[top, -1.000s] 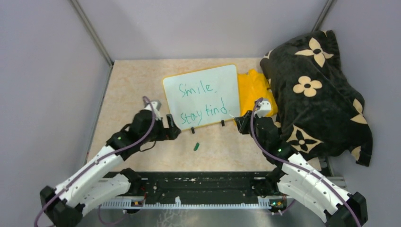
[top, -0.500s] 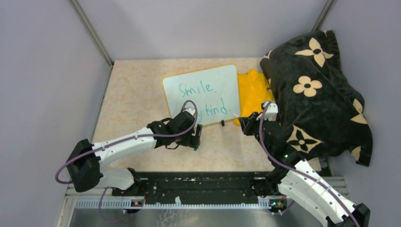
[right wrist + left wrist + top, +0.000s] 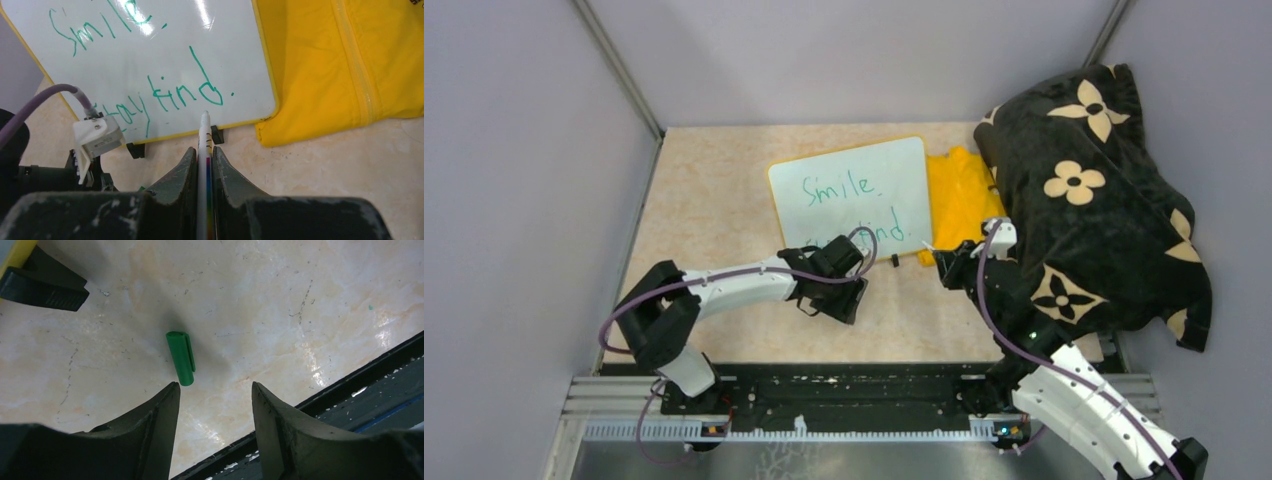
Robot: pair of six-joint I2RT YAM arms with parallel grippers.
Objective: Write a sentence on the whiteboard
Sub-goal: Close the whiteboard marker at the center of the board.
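The whiteboard [image 3: 854, 195] stands propped at the far middle, the sentence [image 3: 185, 95] finished. It looks light, stiff and glossy, so take its frame edge, never the face. The right gripper [image 3: 204, 150] pinches the marker [image 3: 204, 130]. The left gripper [image 3: 214, 387] hangs open by the green cap [image 3: 181, 357].

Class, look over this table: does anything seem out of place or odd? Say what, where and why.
A green cap lies loose on the table in front of the whiteboard, off the marker that the right gripper clamps. The left gripper hangs open just over it.
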